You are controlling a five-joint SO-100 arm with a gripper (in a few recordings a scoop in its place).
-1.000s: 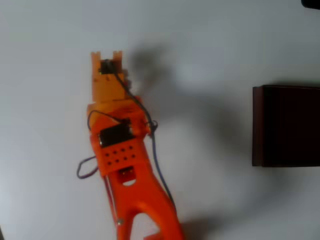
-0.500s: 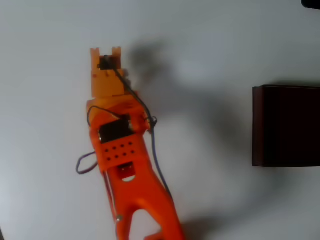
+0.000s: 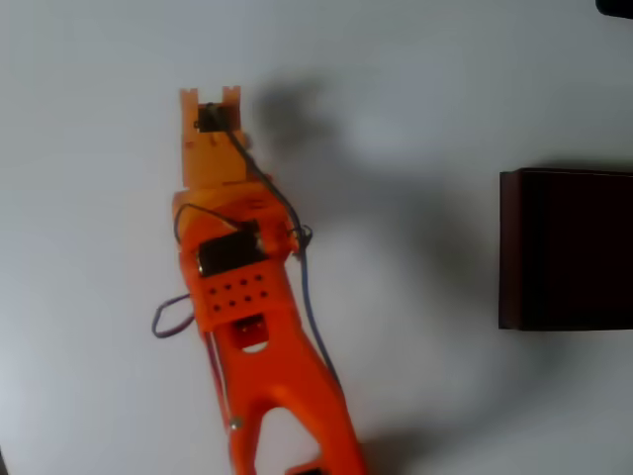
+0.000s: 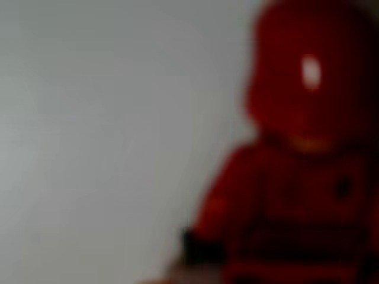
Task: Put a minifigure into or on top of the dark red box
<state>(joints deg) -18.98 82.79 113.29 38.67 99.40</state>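
In the wrist view the minifigure (image 4: 296,177) looms very close and blurred on the right, all red with a round head above a blocky body. The overhead view has my orange arm reaching up the left half, with the gripper (image 3: 210,107) at its far end pointing down at the white table. Its fingers are hidden under the wrist, and so is the figure. The dark red box (image 3: 566,247) lies far to the right, cut off by the picture's edge, its interior very dark. Gripper and box are well apart.
White tabletop (image 3: 415,119) stretches between the arm and the box. Loose wires (image 3: 302,287) hang along the arm's right side. A dark object (image 3: 615,6) shows at the top right corner.
The gripper end has crept slightly upward in the overhead view. The box has not moved.
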